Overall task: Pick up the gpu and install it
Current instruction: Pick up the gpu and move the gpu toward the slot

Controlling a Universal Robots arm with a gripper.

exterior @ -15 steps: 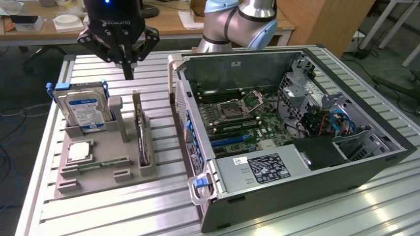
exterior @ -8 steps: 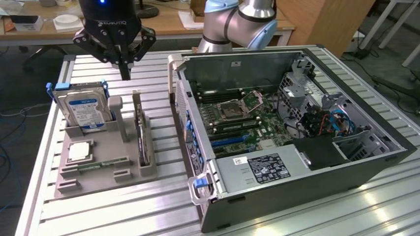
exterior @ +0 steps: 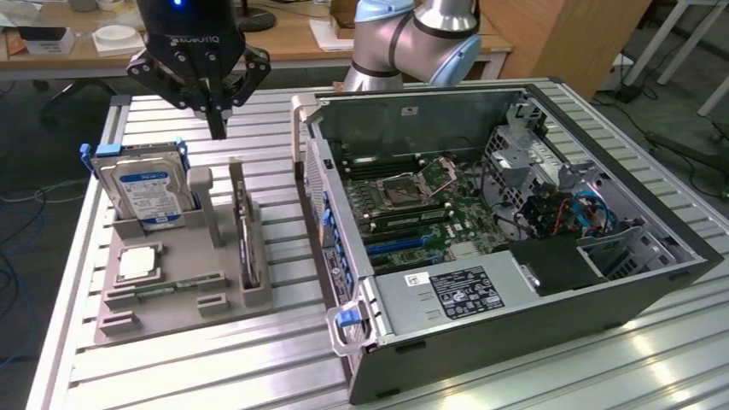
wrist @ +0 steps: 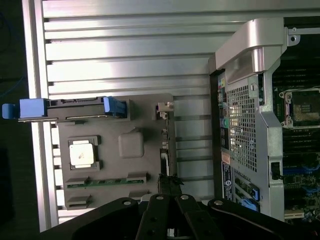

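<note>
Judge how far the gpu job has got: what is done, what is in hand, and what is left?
Done: nothing shows as done; the gpu stands on edge in its slot of the grey tray. In hand: the gripper, shut and empty, hangs just above one end of the gpu. Left: the whole pick and install; no card sits in the open case.

gripper (exterior: 217, 125): fingers pressed together, holding nothing, hanging above the gpu's side of the grey tray (exterior: 160, 314) | gpu (exterior: 244, 231): standing on edge in its tray slot (hard drive (exterior: 146, 195) upright beside it) | computer case (exterior: 513, 256): lying open at the exterior view's right
</note>
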